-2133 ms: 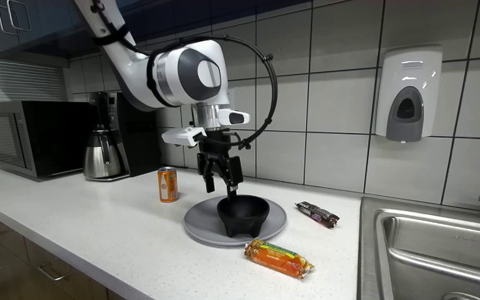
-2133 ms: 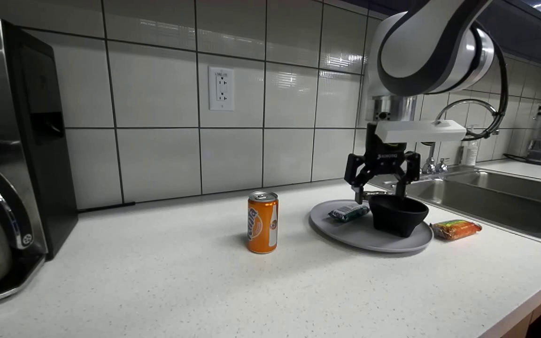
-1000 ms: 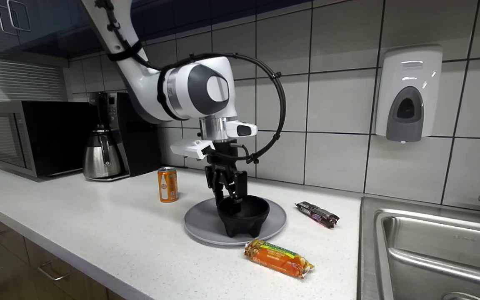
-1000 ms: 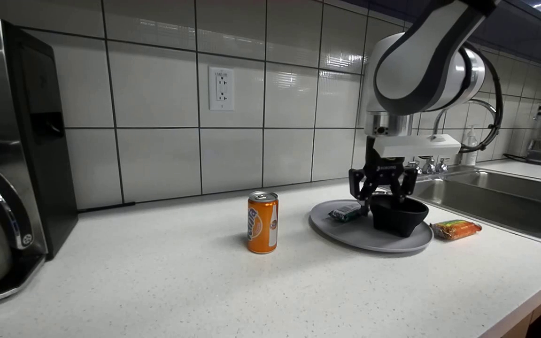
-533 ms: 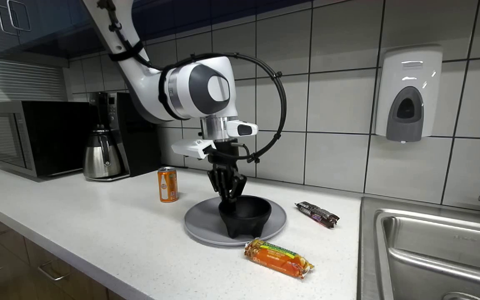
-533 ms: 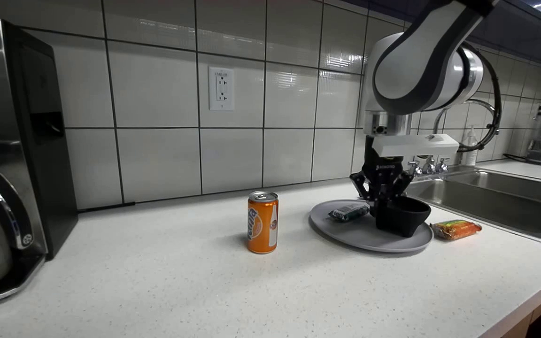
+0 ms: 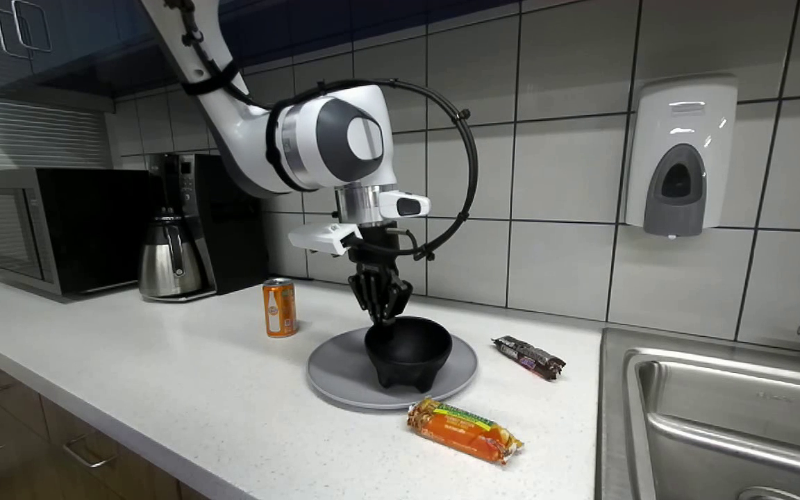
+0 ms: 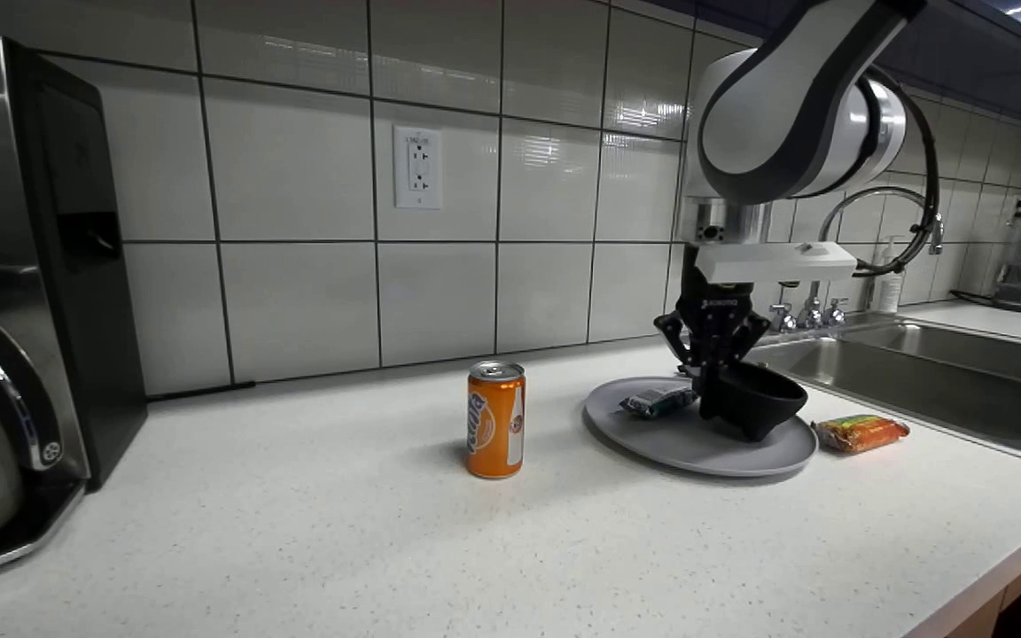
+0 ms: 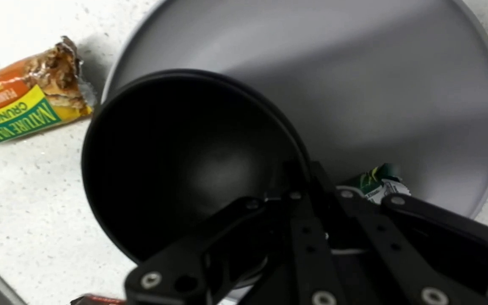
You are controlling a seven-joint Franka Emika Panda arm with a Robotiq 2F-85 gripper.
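Black two-fingered gripper [image 7: 382, 320]: jaws closed, pinching the rim of a round matte-black short-legged bowl [image 9: 193, 165]. Bowl: mouth faces upward but tilts, its axis leaning toward an orange-wrapped snack bar [image 8: 861, 434]; gripped side stands highest. Position: below and to one side of the gripper, over a round grey plate [image 7: 341, 368]; foot contact unclear.

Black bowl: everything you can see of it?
The black bowl is round, matte and hard-looking, with stubby feet, two showing. No contents visible. It is tilted, mouth up, over the gray plate; whether its feet touch the plate is unclear. The tool pinches its rim from inside and outside.
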